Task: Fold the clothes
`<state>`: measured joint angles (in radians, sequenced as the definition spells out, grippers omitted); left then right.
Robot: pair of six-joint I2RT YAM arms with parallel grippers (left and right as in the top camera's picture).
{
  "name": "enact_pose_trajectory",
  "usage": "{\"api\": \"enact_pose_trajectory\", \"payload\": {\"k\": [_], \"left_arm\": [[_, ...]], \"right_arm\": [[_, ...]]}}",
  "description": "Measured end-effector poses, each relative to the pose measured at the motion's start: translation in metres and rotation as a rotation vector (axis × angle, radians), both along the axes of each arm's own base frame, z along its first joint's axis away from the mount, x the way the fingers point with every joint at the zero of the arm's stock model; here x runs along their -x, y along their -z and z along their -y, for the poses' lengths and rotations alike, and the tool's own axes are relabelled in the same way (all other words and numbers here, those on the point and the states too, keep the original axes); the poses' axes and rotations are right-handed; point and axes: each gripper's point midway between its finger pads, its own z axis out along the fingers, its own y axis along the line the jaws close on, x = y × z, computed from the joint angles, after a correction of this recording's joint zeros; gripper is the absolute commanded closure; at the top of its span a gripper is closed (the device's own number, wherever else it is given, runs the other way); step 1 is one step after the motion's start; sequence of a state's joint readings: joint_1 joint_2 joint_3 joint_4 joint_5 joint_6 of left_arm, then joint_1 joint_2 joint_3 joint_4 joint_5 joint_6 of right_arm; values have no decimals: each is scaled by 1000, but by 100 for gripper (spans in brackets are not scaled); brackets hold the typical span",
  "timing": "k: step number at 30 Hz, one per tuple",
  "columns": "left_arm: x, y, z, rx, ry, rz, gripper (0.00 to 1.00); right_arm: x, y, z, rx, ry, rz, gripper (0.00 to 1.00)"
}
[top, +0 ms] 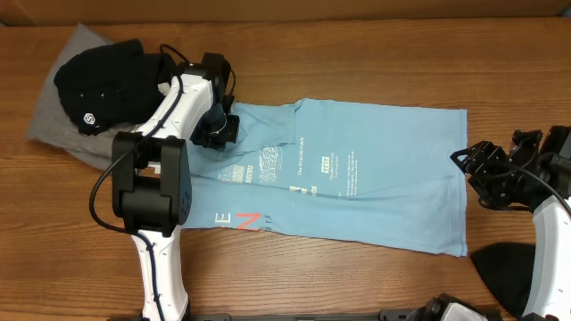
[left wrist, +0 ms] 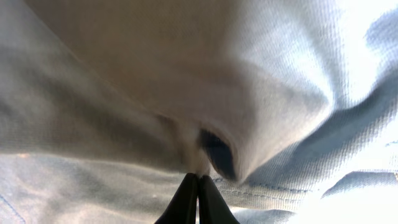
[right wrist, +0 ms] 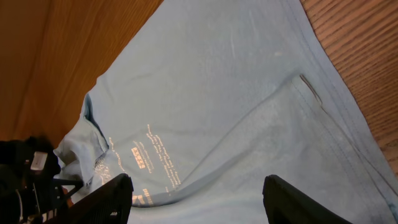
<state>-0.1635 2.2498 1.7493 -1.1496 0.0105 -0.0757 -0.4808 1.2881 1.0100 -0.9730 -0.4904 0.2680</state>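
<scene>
A light blue T-shirt (top: pixel 357 169) with white print lies spread across the middle of the table. My left gripper (top: pixel 217 129) is at its left edge, shut on a bunched fold of the blue shirt fabric (left wrist: pixel 205 155), its fingertips (left wrist: pixel 198 186) pinched together. My right gripper (top: pixel 477 174) is open and empty, just off the shirt's right edge. In the right wrist view its fingers (right wrist: pixel 196 196) are spread wide above the shirt (right wrist: pixel 217 93).
A pile of dark and grey clothes (top: pixel 94 85) lies at the back left. Another dark garment (top: pixel 500 272) sits at the front right corner. The wooden table (top: pixel 357 53) shows round the shirt.
</scene>
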Motion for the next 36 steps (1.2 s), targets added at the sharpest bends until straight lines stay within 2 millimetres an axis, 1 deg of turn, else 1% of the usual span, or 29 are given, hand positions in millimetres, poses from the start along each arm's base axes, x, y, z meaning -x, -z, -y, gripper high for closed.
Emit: {"api": "enact_pose_trajectory", "payload": {"k": [3,5,8,10,14,16,19,20,21,22,23,24,26,27,29,32,34,36], "left_arm": [[4,-1,-1,-3,0,-18,96],[11,-4,-2,-8,0,-47,96],[18,-13,-4,-11,-5,-87,96],[17,-23,-5,-3,-11,-93,96],[8,-42,-6,24,-29,-69,96],[6,-48,-6,32,-34,-68,96],[11,-49,-6,35,-37,-87,85],[13,-50,-6,36,-39,-95,80],[14,-50,-6,36,-40,-101,71],[16,-50,-6,37,-37,-110,65],[18,-51,-6,35,-43,-117,55],[19,-51,-7,30,-42,-121,41],[18,-51,-12,10,-50,-117,0],[16,-50,-15,-3,-54,-109,0],[7,-49,-21,-14,-79,-72,0],[-16,-47,-33,13,-118,13,0],[-32,-46,-40,62,-149,72,0],[-48,-48,-42,132,-174,128,0]], "right_arm": [[0,0,0,0,0,-1,29],[0,0,0,0,0,0,29],[0,0,0,0,0,-1,29],[0,0,0,0,0,0,29],[0,0,0,0,0,-1,29],[0,0,0,0,1,-1,29],[0,0,0,0,0,-1,29],[0,0,0,0,0,-1,29],[0,0,0,0,0,-1,29],[0,0,0,0,0,0,29],[0,0,0,0,0,-1,29],[0,0,0,0,0,-1,29],[0,0,0,1,0,1,29],[-1,0,1,3,0,5,29],[-4,-2,2,11,0,19,29],[-13,-6,7,33,0,64,29],[-21,-11,11,51,4,103,30],[-29,-15,15,63,13,139,30]]}}
